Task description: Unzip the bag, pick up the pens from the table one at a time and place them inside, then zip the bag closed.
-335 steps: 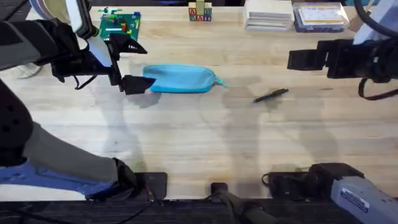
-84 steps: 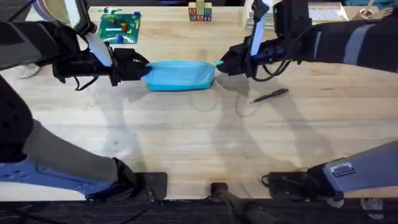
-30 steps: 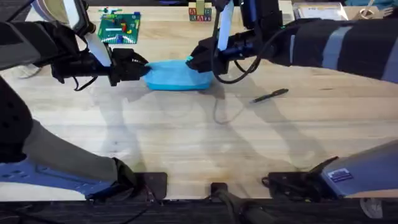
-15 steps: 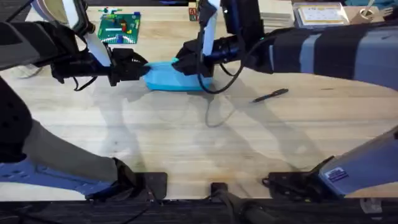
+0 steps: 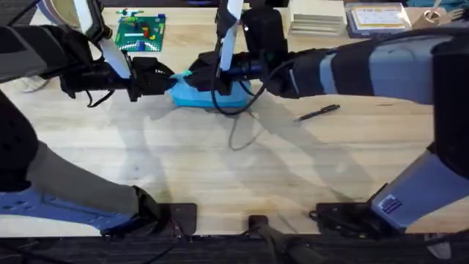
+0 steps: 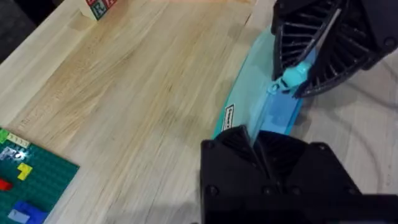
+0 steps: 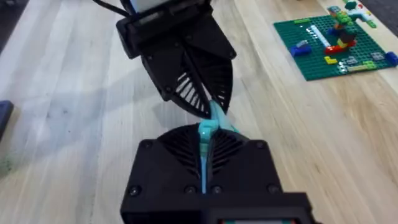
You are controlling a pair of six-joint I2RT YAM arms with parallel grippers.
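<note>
Nearest the arm bases the pale plank-wood desk [image 5: 220,176] is bare, just shadows on it. A bit further out and off to the right lies a slim dark stick pen [image 5: 318,112], on its own, well apart from the pouch.

Past that, mid-desk, sits the light blue soft fabric pencil pouch [image 5: 192,94], with both arms on it. The left gripper [image 5: 164,77] has its black fingers closed on the pouch's left end; the left wrist view shows the fabric edge running right into them. The right gripper [image 5: 196,76] reaches across the middle, and its fingers are pinched shut on the small light blue zipper pull tab [image 6: 291,76], sitting just beside the left fingers.

At the far edge: a green brick baseplate with small coloured bricks [image 5: 141,31], lettered wooden blocks [image 5: 236,15], and some stacked flat boxes [image 5: 315,16].
</note>
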